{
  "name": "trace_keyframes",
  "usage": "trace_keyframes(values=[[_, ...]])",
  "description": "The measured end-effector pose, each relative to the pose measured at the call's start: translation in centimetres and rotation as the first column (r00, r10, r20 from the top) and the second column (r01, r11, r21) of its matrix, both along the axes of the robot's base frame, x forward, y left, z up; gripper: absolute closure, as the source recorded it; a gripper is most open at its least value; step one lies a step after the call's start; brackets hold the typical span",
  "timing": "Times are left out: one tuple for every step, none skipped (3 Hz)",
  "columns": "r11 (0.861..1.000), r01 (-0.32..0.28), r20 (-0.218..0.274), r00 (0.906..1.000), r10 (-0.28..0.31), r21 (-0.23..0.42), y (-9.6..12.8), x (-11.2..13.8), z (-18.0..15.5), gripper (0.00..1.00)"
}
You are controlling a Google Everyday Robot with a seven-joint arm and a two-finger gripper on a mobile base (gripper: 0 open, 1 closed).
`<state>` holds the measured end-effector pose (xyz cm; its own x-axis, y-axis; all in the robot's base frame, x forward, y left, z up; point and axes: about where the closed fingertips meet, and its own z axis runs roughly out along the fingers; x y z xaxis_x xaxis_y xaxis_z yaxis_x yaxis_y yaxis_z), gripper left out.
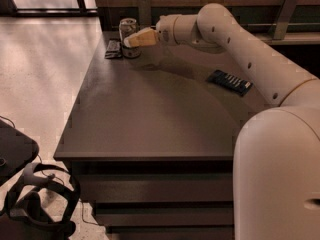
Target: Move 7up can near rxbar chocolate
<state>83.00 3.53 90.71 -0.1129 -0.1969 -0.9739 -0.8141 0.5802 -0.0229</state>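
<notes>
The 7up can (128, 26) stands upright at the table's far left corner, its silver top showing. The rxbar chocolate (113, 49), a small flat dark bar, lies just left of the can, close beside it. My gripper (131, 40) reaches in from the right at the end of the long white arm (235, 39). Its pale tip lies across the front of the can and leaves the can's lower body in view. Whether it touches the can does not show.
A longer dark flat bar with a row of light marks (230, 82) lies on the right side of the dark table (150, 119). A wall with a rail runs behind the table. Black gear and cables (30, 199) lie on the floor at the lower left.
</notes>
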Motion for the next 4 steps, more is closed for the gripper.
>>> trace_keyframes(values=[[0.998,0.057,0.034,0.9977,-0.058,0.023,-3.2,-2.1,1.9,0.00],[0.992,0.109,0.091,0.9892,-0.115,0.068,-7.4,-4.7,4.8,0.00],[0.982,0.160,0.140,0.9747,-0.174,0.101,-11.0,-7.1,7.4,0.00],[0.965,0.236,0.180,0.9504,-0.254,0.112,-14.5,-9.7,10.0,0.00]])
